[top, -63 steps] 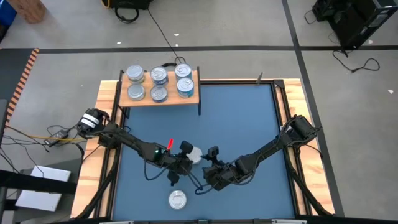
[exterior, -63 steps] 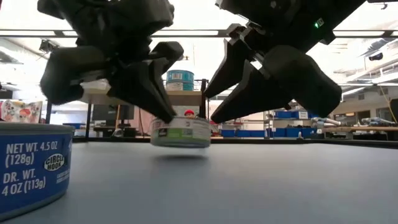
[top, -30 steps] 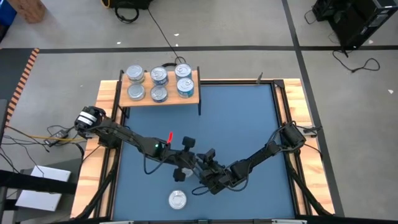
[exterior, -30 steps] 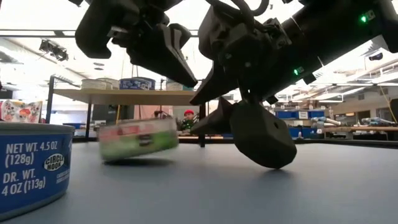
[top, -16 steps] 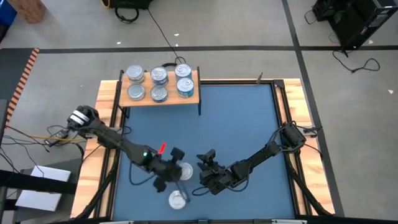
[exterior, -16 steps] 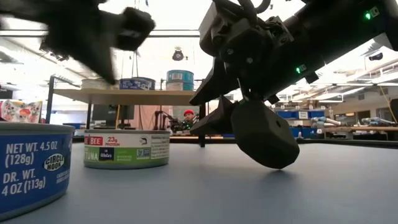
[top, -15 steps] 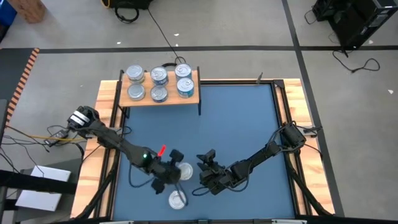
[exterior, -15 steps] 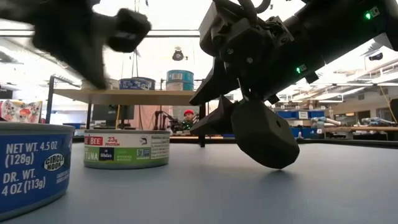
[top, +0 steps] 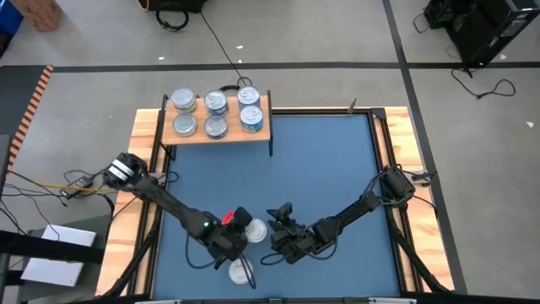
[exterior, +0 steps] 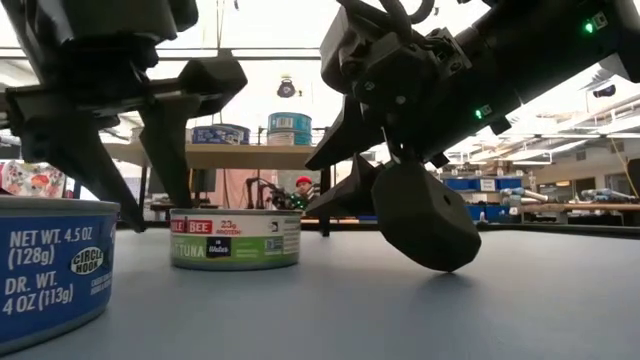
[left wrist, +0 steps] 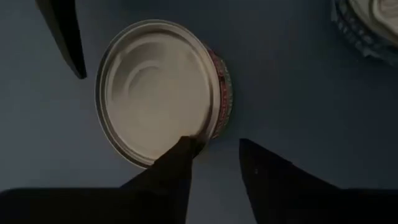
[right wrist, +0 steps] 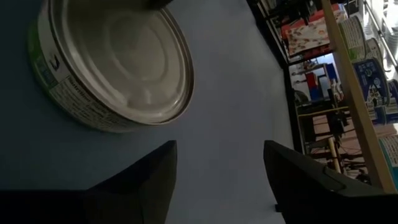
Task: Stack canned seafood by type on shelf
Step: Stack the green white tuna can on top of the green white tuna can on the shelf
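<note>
Green-labelled tuna can (exterior: 235,238) sits on the tabletop, just under the left gripper (exterior: 140,165), whose spread fingers grasp nothing.

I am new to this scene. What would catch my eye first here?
Two dark arms meet low over the blue table's near edge: the left tool stands open over a tuna tin, with the open right tool just beside it. Another tin sits nearer the edge. At the far left corner, a wooden shelf holds more than six tins.
</note>
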